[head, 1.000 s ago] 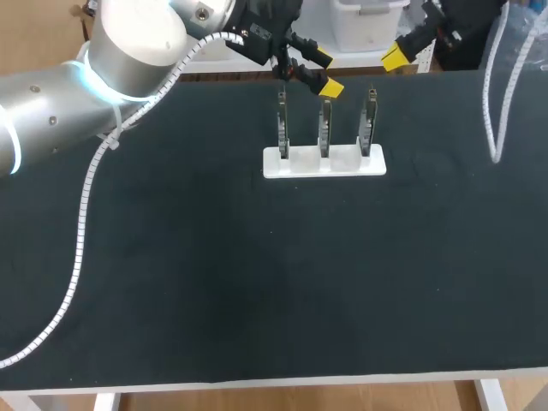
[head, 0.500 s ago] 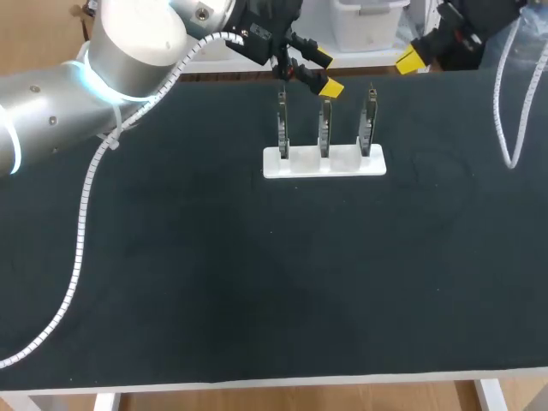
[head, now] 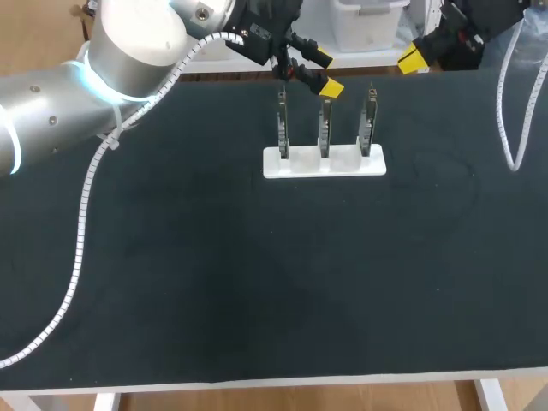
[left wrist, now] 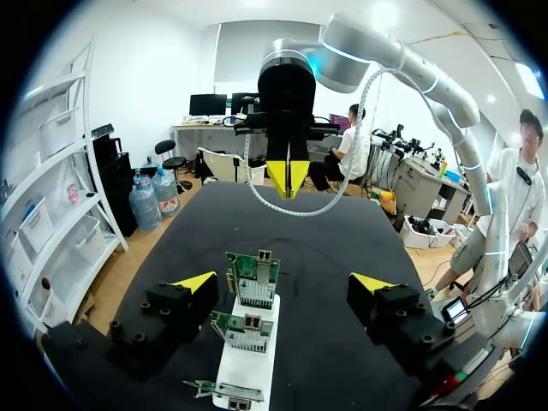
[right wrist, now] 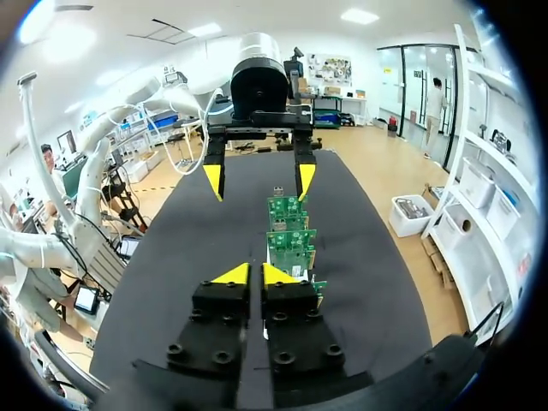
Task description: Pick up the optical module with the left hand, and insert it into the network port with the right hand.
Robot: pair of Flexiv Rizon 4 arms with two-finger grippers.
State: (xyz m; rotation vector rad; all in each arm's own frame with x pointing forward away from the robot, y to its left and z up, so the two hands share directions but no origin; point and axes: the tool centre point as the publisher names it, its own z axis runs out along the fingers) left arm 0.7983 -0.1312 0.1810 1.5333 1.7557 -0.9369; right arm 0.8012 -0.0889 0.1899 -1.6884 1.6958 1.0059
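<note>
Sliding farther right, the right claw (right wrist: 254, 274) is shut and empty. The left claw (left wrist: 285, 282) hangs wide open over the green cards (head: 324, 128).

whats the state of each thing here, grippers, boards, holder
left gripper: open, empty, above the boards
right gripper: shut, empty
left board: upright in its slot, untouched
middle board: upright in its slot
right board: upright in its slot
white holder: flat on the table, three boards in it
optical module: not visible in any view
</note>
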